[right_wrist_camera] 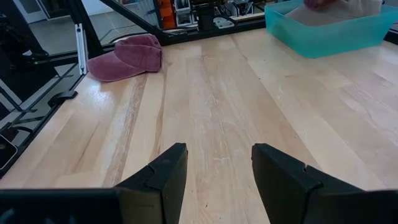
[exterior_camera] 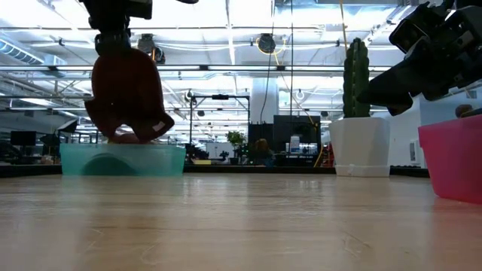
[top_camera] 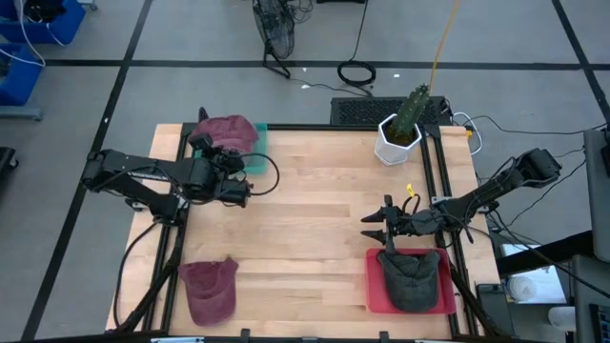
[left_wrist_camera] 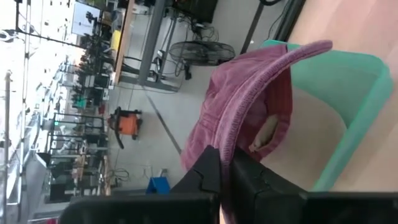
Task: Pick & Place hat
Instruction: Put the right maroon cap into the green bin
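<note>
now left gripper (left_wrist_camera: 225,177) clamps maroon hat (exterior_camera: 126,94), hanging lengthwise down over teal bin (exterior_camera: 120,159).

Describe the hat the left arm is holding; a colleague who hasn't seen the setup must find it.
Find the teal bin at the table's far left corner. The maroon hat hangs over it, pinched in the left end effector. Another maroon hat lies flat on bare wood; a dark hat lies in the pink tray.

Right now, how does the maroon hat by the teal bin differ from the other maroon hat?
The held maroon hat hangs from the shut left gripper over the teal bin; the loose maroon hat lies flat on the table, untouched. The held one droops folded; the loose one is spread out. Both are maroon.
</note>
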`<act>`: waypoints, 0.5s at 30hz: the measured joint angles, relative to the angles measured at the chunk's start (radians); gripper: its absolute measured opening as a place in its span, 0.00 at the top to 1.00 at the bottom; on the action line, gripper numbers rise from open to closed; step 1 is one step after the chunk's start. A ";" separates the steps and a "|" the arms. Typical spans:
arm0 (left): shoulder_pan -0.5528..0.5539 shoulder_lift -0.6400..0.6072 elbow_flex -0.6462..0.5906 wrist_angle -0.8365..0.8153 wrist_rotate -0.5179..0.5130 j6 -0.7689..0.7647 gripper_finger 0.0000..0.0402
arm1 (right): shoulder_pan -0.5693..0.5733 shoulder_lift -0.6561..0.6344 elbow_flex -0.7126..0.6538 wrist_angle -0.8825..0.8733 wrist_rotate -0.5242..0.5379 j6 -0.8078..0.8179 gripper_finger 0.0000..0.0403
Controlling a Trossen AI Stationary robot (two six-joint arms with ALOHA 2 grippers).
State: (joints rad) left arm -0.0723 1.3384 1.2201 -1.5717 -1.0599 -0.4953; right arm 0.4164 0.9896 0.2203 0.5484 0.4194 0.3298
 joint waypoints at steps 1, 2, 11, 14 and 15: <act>0.000 0.000 0.000 0.000 0.001 -0.005 0.97 | 0.000 0.000 0.000 0.000 0.000 0.000 0.59; 0.000 0.000 0.000 0.001 0.002 -0.005 0.97 | 0.000 0.000 0.000 0.000 0.000 0.000 0.59; 0.018 0.000 0.000 0.002 -0.010 -0.039 0.97 | 0.000 0.000 0.000 0.000 0.001 0.000 0.59; 0.046 -0.001 -0.027 0.024 -0.034 -0.074 0.97 | 0.000 0.000 0.000 0.000 0.002 0.000 0.59; 0.058 -0.001 -0.051 0.041 -0.041 -0.074 0.96 | 0.000 0.000 0.000 0.000 0.002 0.000 0.59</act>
State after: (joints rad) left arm -0.0143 1.3376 1.1694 -1.5309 -1.1011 -0.5689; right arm 0.4168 0.9895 0.2199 0.5488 0.4217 0.3298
